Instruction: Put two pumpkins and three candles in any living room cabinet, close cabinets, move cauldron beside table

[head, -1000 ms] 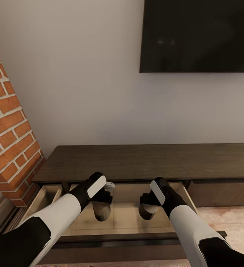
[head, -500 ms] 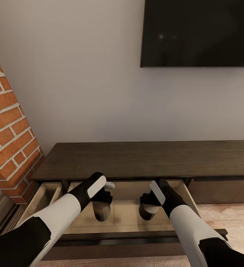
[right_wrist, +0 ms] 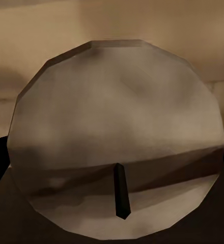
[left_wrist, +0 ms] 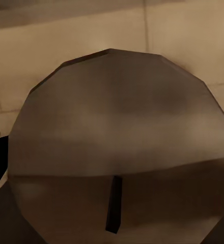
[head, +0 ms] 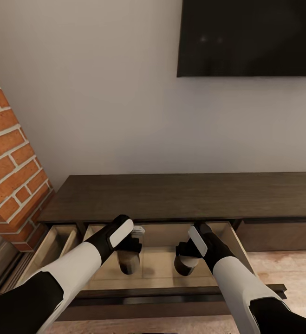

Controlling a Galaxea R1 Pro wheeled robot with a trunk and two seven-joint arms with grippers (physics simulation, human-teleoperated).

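Both my arms reach over the open middle drawer of the low dark brown cabinet [head: 180,197], whose pale wood floor lies under them. My left gripper [head: 129,253] is shut on a stubby dark brown candle [head: 128,263] hanging above the drawer floor. My right gripper [head: 187,254] is shut on a second candle [head: 185,266] at about the same height. In the left wrist view the candle [left_wrist: 117,142] shows end-on with its dark wick. The right wrist view gives the same close look at its candle [right_wrist: 117,152]. The pumpkins and the cauldron are out of view.
A red brick chimney [head: 9,157] stands at the left beside the cabinet. A black TV [head: 248,37] hangs on the white wall above. A narrower drawer [head: 50,243] at the left end is open too. Light wood floor [head: 287,266] shows at the right.
The whole view has tilted down a little, so TV and cabinet sit higher in the picture. Both grippers still hold their candles over the drawer, slightly lower against it.
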